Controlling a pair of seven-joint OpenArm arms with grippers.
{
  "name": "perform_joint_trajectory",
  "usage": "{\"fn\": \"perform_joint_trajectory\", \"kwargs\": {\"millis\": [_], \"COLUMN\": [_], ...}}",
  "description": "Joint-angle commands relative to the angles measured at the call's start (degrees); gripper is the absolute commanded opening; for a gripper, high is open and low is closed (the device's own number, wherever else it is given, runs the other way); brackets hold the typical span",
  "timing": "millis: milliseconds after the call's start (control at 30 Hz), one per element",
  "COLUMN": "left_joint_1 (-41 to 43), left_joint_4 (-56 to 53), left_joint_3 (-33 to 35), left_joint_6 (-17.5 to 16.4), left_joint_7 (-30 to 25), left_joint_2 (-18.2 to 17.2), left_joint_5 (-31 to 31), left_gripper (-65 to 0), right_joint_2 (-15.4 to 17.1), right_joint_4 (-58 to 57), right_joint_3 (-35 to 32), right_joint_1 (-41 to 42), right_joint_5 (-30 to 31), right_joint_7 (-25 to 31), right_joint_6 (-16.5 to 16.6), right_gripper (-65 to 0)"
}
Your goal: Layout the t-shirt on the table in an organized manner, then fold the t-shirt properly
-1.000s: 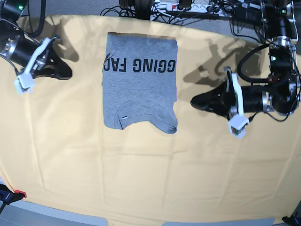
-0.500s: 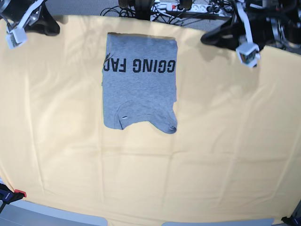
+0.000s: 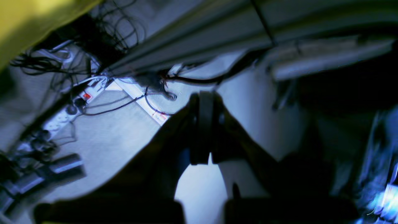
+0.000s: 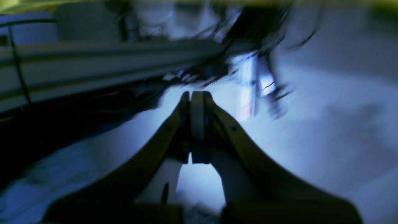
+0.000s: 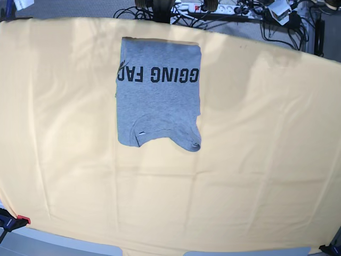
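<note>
The shirt lies folded into a neat grey rectangle on the counter, toward the far edge and a little left of centre, black lettering showing across its far half. One corner at its near right curls out. Left gripper has its jaws clenched together, grasping nothing, a power strip and cables blurred beyond it. Right gripper is pressed closed too, empty, over blurred floor.
</note>
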Motion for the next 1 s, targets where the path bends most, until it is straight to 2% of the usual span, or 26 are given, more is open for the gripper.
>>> {"fn": "perform_joint_trajectory", "kwargs": {"millis": [0, 100, 233, 300, 400, 533, 633, 833, 933, 967], "left_joint_1": [0.20, -2.51, -8.46, -12.04, -17.42, -23.67, -27.36, -34.67, -39.36, -41.05], "left_joint_4": [-2.49, -13.16, -27.63, -34.14, -43.25, -53.88, -61.27, -78.03, -86.09, -88.37], "left_joint_3": [1.14, 7.15, 15.23, 18.71, 23.61, 29.68, 32.79, 37.68, 39.89, 40.52], "left_joint_6": [-0.25, -0.25, -0.25, -0.25, -0.25, -0.25, -0.25, -0.25, -0.25, 1.25], "left_joint_7": [0.47, 0.47, 0.47, -0.42, -5.09, -12.17, -22.21, -48.50, -60.19, -64.02], "left_joint_2": [-0.15, -0.15, -0.13, -0.13, -0.11, 0.70, 2.25, 5.68, 7.58, 8.28], "left_joint_5": [0.55, 3.85, 6.58, 9.27, 14.36, 22.56, 31.80, 54.40, 62.55, 64.32], "left_gripper": [-65.0, -65.0, -65.0, -65.0, -65.0, -65.0, -65.0, -65.0, -65.0, -65.0], "right_joint_2": [0.66, 1.33, 2.14, 2.45, 2.45, 3.37, 3.91, 3.96, 3.80, 3.61], "right_joint_4": [-2.43, -12.48, -24.06, -28.87, -35.85, -45.11, -51.69, -64.74, -70.40, -71.89], "right_joint_3": [-1.53, -8.24, -15.58, -18.75, -22.95, -28.70, -33.03, -40.61, -44.24, -45.46], "right_joint_1": [-0.11, 3.32, 9.14, 12.37, 16.83, 21.40, 24.37, 30.69, 34.32, 35.67], "right_joint_5": [0.91, 0.83, -10.36, -16.52, -25.29, -37.03, -45.86, -65.11, -71.06, -71.80], "right_joint_7": [0.31, 0.31, 0.83, 4.68, 11.06, 23.65, 34.01, 56.02, 64.06, 65.75], "right_joint_6": [0.28, 0.28, 0.28, 0.28, 0.28, 0.28, 0.28, 0.28, -6.82, -9.05], "right_gripper": [-65.0, -65.0, -65.0, -65.0, -65.0, -65.0, -65.0, -65.0, -65.0, -65.0]}}
